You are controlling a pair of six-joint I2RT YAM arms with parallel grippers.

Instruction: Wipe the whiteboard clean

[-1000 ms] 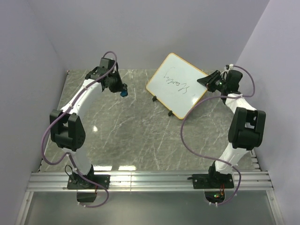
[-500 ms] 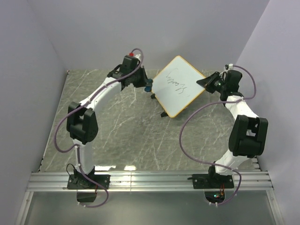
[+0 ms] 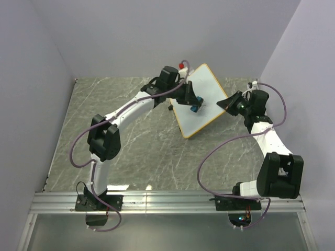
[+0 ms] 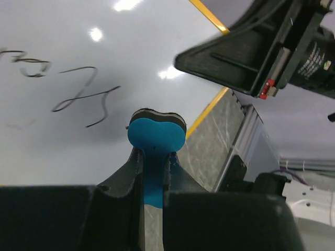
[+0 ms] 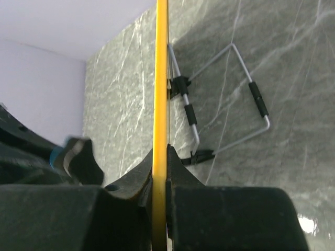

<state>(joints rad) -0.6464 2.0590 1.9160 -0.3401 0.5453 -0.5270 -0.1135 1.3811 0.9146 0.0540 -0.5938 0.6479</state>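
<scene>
Left fingers [image 4: 123, 175] pinching blue eraser [image 4: 156, 130], scribble [image 4: 86, 97] lying at its 10 o'clock on whiteboard [image 3: 209, 86]. Right fingers [image 5: 131, 183] clamping whiteboard's yellow rim [image 5: 160, 78] at 3 o'clock corner.

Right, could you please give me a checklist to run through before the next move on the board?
1. Left claw shut on the blue eraser: ok.
2. Right claw clamped on the whiteboard at its yellow rim: ok.
3. Eraser pressed flat against the board face: cannot tell.
4. Target found: ok, dark scribbles lie left of the eraser in the left wrist view.
5. Board wiped: not ok, the writing is there.
6. Claws apart from each other: ok, a gap shows in the top view.
</scene>
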